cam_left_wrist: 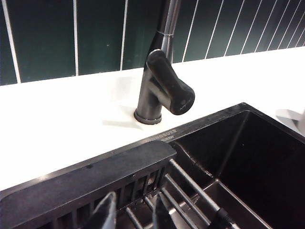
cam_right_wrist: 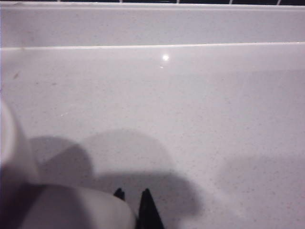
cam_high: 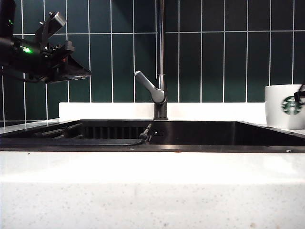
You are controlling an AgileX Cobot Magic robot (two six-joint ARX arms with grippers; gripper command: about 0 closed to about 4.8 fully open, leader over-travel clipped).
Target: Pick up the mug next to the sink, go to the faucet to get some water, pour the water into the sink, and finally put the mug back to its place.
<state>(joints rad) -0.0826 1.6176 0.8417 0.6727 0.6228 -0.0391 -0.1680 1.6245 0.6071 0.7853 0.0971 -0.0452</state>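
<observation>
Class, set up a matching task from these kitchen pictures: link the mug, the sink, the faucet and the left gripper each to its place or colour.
Things:
1. mug
2. sink
3. faucet
4. left gripper

Descriptions:
A. black basin set into the counter
B. raised in the air at the left, over the sink's left end
C. white, green logo, on the counter at the far right
D. tall grey pipe behind the basin

Pairs: 1-C, 2-A, 3-D, 4-B

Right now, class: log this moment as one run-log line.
phase: grasping mug | left hand: open, raised above sink left end | right hand: at mug, grip unclear | faucet: untouched
</observation>
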